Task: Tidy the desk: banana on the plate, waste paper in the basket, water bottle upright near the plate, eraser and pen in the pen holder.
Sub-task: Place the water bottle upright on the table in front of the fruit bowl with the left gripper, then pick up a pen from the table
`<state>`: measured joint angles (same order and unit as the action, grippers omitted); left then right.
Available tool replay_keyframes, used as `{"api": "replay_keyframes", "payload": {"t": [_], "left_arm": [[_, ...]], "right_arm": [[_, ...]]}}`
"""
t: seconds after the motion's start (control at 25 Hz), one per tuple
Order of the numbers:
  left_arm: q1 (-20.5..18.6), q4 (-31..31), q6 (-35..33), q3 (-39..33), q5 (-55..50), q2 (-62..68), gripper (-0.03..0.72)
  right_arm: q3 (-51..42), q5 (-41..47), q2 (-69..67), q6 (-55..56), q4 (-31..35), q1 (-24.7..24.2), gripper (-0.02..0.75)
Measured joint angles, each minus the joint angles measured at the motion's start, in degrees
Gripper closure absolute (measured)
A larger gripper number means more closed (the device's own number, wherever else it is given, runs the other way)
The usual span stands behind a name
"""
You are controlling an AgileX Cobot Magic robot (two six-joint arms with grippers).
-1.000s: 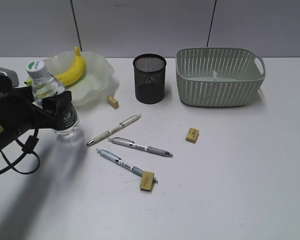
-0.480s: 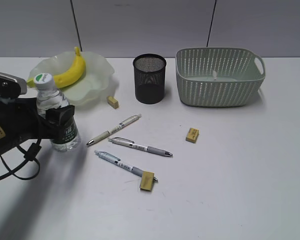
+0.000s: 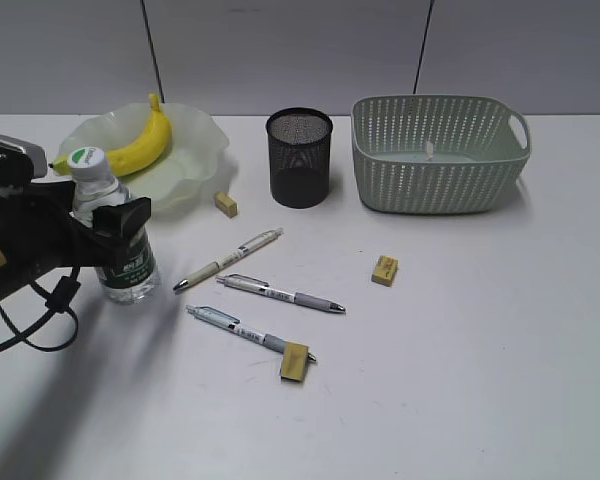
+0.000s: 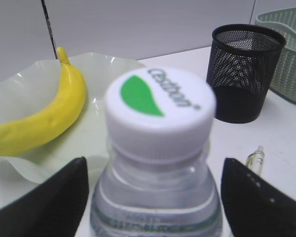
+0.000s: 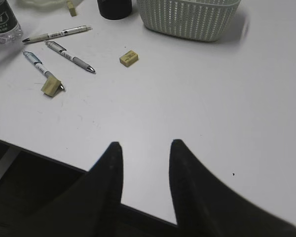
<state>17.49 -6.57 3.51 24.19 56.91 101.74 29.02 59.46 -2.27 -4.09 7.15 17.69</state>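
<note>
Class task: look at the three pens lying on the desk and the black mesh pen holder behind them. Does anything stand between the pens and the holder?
Nothing visible does. The three pens lie in front of the pen holder with only bare desk between. The erasers and the water bottle lie off that line.

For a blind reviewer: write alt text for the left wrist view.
A clear water bottle with a white cap fills the view, upright between the left gripper's spread black fingers. Behind lie a banana on a pale green plate and a black mesh pen holder.
</note>
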Motion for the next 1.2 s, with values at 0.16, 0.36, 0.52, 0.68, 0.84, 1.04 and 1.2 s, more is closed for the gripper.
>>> {"api": "replay_keyframes", "payload": {"t": [0.16,0.36,0.52,0.68,0.84,1.04,1.2], "left_arm": [[0.00,0.00,0.00,0.00,0.47,-0.48,0.052],[0.00,0.00,0.00,0.00,0.77,-5.05,0.051],[0.00,0.14,0.00,0.06,0.96,-9.73,0.051],[0.00,2.10,0.00,0.17,-1.93,-15.22,0.054],[0.00,7.66,0.00,0.24,-16.28,-23.14,0.083],[0.00,8.43,0.00,2.89,-44.85,-38.04,0.118],[0.00,9.90,0.00,8.56,-75.72,-49.16,0.119]], "right_arm": [[0.00,0.00,0.00,0.00,0.00,0.00,0.472],[0.00,0.00,0.00,0.00,0.00,0.00,0.472],[0.00,0.00,0.00,0.00,0.00,0.00,0.472],[0.00,0.00,0.00,0.00,0.00,0.00,0.472],[0.00,0.00,0.00,0.00,0.00,0.00,0.472],[0.00,0.00,0.00,0.00,0.00,0.00,0.472],[0.00,0.00,0.00,0.00,0.00,0.00,0.472]]}}
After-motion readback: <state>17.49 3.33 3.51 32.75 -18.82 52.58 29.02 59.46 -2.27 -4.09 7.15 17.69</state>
